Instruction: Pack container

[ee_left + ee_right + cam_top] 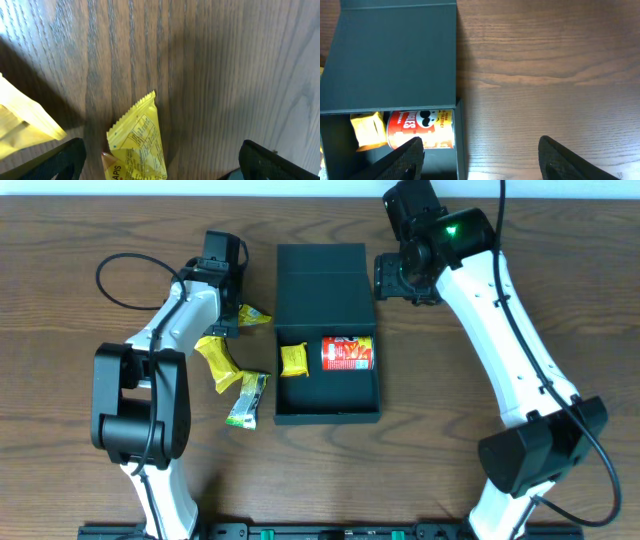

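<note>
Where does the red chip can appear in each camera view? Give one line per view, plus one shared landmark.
Overhead: the red chip can lies on its side inside the container, centre frame.
Left wrist: not in it.
Right wrist: lower left, just below the open lid.
Shared landmark: the yellow packet at the can's left, in overhead and right wrist.

Brightness: even, fairly bright indoor light in all three views.
Glare: pale sheen on the table (545,60) wood in both wrist views.
Shadows: soft dark band left of the yellow packet (137,145); the container (322,280) interior is dim.
Focus: wrist-view grain is crisp; overhead detail is softer.
</note>
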Tool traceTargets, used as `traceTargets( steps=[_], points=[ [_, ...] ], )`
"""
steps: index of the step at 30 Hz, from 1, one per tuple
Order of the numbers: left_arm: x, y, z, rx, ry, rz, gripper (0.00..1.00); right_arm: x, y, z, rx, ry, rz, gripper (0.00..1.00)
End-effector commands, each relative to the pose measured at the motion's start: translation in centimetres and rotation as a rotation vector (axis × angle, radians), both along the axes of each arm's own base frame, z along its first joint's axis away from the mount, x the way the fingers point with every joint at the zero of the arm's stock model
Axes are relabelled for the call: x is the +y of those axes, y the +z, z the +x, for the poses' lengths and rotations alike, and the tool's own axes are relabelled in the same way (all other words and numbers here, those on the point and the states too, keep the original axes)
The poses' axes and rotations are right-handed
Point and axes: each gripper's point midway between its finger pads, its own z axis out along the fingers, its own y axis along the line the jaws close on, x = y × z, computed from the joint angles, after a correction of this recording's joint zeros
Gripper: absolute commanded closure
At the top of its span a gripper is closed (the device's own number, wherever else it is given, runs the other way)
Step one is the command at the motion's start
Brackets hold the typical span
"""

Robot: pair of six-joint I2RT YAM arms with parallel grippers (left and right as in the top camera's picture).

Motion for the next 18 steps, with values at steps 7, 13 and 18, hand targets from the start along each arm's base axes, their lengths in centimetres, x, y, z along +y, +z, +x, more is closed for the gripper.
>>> traceTargets(
  steps=[7,13,18],
  points=[
    [-0.05,-0.90,0.25,0.016,0.011,-0.008,0.22,-0.48,0.63,0.21,-0.020,0.005,-0.020,0.25],
    [0.09,-0.88,0.28,0.016,-0.002,0.007,0.36,-0.49,0.63,0.20,-0.020,0.005,-0.020,0.24],
    [0.09,-0.88,0.27,0.016,-0.002,0.007,0.48,-0.52,0.60,0.11,-0.016,0.006,-0.021,0.23]
  ],
)
